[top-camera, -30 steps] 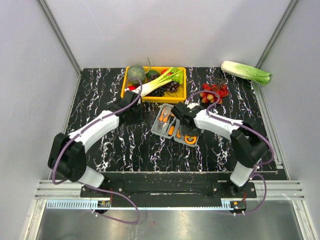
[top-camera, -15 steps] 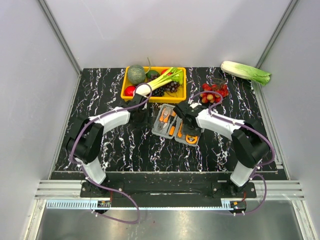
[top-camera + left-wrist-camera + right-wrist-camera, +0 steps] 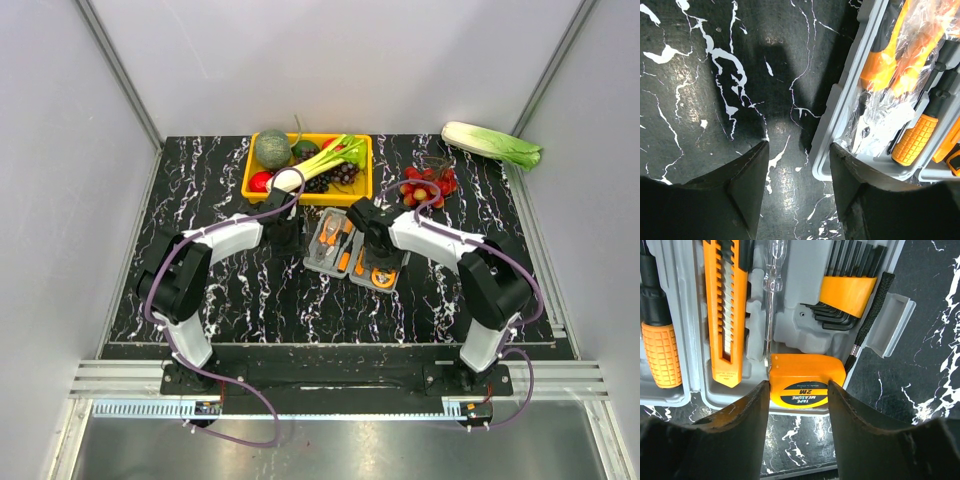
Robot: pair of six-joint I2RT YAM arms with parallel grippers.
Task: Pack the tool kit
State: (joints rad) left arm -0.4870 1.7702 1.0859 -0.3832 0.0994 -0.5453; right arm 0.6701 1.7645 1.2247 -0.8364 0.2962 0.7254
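Right hand (image 3: 799, 387) spread, straddling the tape measure (image 3: 807, 381) (left hand (image 3: 799, 150) spread, empty)

Glossy marbled table (image 3: 700, 100), grey plastic case (image 3: 805, 335)

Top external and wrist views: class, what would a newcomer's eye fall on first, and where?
The open grey tool kit lies in the middle of the black table, its orange tools bright. The right gripper straddles the yellow tape measure at the case's near end. Behind stands a yellow tray of vegetables.
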